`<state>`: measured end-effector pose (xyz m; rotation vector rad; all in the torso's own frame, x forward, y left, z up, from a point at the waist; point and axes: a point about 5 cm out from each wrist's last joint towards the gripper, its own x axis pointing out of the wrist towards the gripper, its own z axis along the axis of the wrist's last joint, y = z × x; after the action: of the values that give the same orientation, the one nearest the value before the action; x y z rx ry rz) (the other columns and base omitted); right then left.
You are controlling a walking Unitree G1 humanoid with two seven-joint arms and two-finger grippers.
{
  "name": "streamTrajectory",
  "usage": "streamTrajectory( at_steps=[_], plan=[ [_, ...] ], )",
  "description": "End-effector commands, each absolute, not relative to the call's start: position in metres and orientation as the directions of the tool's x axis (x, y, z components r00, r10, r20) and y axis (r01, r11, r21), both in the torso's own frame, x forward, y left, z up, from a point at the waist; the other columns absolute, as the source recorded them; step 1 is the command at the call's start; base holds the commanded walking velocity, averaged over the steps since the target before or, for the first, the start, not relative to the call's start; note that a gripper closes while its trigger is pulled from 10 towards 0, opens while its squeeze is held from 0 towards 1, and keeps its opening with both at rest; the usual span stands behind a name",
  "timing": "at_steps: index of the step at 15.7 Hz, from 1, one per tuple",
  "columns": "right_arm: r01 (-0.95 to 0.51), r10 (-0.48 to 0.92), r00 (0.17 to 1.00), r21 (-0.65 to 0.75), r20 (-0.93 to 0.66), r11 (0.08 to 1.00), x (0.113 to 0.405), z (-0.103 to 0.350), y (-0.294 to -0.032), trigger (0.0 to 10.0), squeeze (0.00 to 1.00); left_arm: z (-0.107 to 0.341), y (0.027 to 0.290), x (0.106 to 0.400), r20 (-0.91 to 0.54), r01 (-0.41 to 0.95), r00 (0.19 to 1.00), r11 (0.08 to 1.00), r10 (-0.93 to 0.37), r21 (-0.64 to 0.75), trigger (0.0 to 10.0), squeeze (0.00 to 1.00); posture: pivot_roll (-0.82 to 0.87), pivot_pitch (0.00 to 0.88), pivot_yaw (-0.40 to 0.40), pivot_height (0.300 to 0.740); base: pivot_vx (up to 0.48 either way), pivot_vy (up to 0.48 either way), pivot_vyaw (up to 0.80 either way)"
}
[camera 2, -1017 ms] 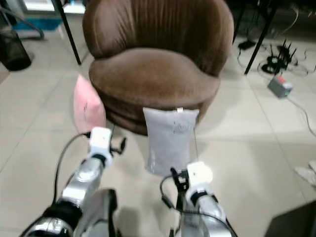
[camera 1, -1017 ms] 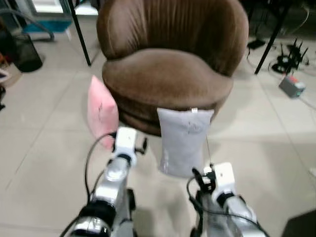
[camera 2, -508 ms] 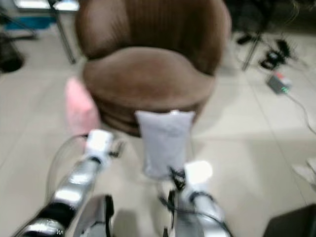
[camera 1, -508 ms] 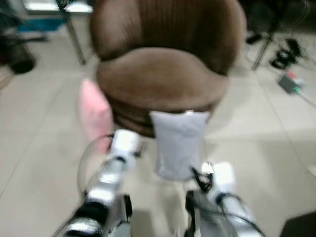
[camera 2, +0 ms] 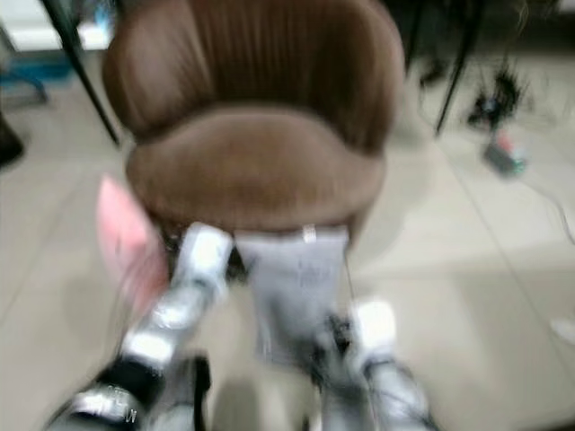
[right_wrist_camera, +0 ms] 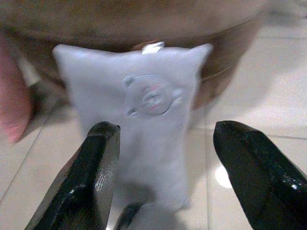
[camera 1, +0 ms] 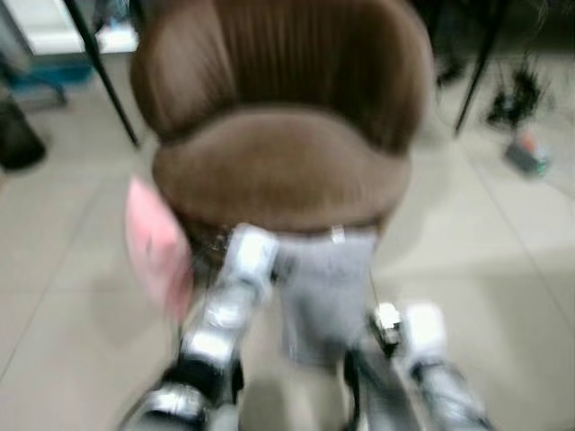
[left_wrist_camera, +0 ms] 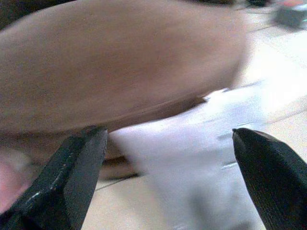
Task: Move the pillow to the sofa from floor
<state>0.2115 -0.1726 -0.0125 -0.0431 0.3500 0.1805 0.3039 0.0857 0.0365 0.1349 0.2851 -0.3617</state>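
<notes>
I see the grey pillow (right_wrist_camera: 144,129) propped against the sofa (camera 1: 278,153) at centre frame, with my left gripper (left_wrist_camera: 168,182) and right gripper (right_wrist_camera: 168,177) both spread before it.

Beige tiled floor (camera 1: 503,269) carries brown sofa (camera 1: 278,171), grey pillow (right_wrist_camera: 144,124) upright against its base ahead of the right gripper's spread fingers, pink pillow (camera 1: 154,247) just beside.
</notes>
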Motion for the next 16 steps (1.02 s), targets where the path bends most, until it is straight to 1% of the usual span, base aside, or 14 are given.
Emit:
streamTrajectory(
  at_steps=[1,4,5,6,7,8,9,11,13,14,15,16],
  plan=[
    [-0.218,0.215,0.925,0.026,-0.313,0.976,0.217,-0.008,-0.154,10.0,0.18,0.034,0.110,0.305,-0.323,0.328,0.905,0.937,-0.275,0.121,10.0,0.00,-0.02,0.060,0.055,0.548,0.480,0.000,0.00],
    [-0.222,0.219,0.924,0.027,-0.315,0.975,0.217,-0.008,-0.151,10.0,0.19,0.033,0.108,0.306,-0.341,0.369,0.892,0.914,-0.297,0.168,10.0,0.00,-0.02,0.062,0.057,0.548,0.480,0.000,0.00],
    [-0.223,0.221,0.923,0.029,-0.314,0.974,0.217,-0.007,-0.150,10.0,0.18,0.034,0.105,0.307,-0.340,0.415,0.880,0.884,-0.331,0.214,10.0,0.00,-0.02,0.063,0.058,0.548,0.000,0.000,0.00],
    [-0.225,0.223,0.923,0.029,-0.314,0.974,0.217,-0.007,-0.149,10.0,0.19,0.038,0.103,0.310,-0.330,0.432,0.876,0.877,-0.352,0.211,10.0,0.00,-0.02,0.064,0.059,0.548,0.000,0.000,0.00],
    [-0.225,0.223,0.923,0.031,-0.313,0.974,0.216,-0.007,-0.148,10.0,0.19,0.043,0.106,0.316,-0.339,0.444,0.866,0.876,-0.367,0.188,10.0,0.00,-0.01,0.066,0.059,0.548,0.000,0.000,0.00],
    [-0.223,0.222,0.925,0.033,-0.309,0.974,0.216,-0.006,-0.146,10.0,0.19,0.055,0.125,0.331,-0.355,0.454,0.860,0.867,-0.366,0.206,10.0,0.00,-0.01,0.068,0.064,0.548,0.000,0.000,0.00],
    [-0.220,0.220,0.927,0.035,-0.305,0.975,0.216,-0.005,-0.145,10.0,0.18,0.062,0.139,0.339,-0.373,0.457,0.856,0.862,-0.358,0.220,10.0,0.00,-0.01,0.073,0.066,0.548,0.000,0.000,0.00],
    [-0.213,0.216,0.930,0.043,-0.298,0.976,0.216,-0.004,-0.144,10.0,0.18,0.070,0.158,0.348,-0.423,0.477,0.837,0.841,-0.346,0.256,10.0,0.00,-0.01,0.078,0.067,0.548,0.000,0.000,0.00],
    [-0.213,0.217,0.932,0.044,-0.290,0.976,0.215,-0.001,-0.145,10.0,0.17,0.096,0.195,0.364,-0.483,0.471,0.823,0.834,-0.300,0.285,10.0,0.00,-0.01,0.090,0.073,0.548,0.000,0.000,0.00],
    [-0.206,0.210,0.934,0.043,-0.288,0.978,0.213,0.001,-0.147,10.0,0.17,0.109,0.219,0.366,-0.563,0.503,0.778,0.813,-0.279,0.293,10.0,0.00,-0.01,0.095,0.082,0.548,0.000,0.000,0.00],
    [-0.204,0.208,0.935,0.043,-0.288,0.978,0.212,0.001,-0.147,10.0,0.17,0.111,0.223,0.367,-0.570,0.502,0.775,0.813,-0.273,0.294,10.0,0.00,-0.01,0.099,0.090,0.548,0.000,0.000,0.00],
    [-0.198,0.202,0.938,0.043,-0.283,0.979,0.212,0.003,-0.147,10.0,0.17,0.117,0.234,0.367,-0.593,0.512,0.764,0.799,-0.254,0.317,10.0,0.00,-0.01,0.107,0.097,0.548,0.000,0.000,0.00]
  ],
)
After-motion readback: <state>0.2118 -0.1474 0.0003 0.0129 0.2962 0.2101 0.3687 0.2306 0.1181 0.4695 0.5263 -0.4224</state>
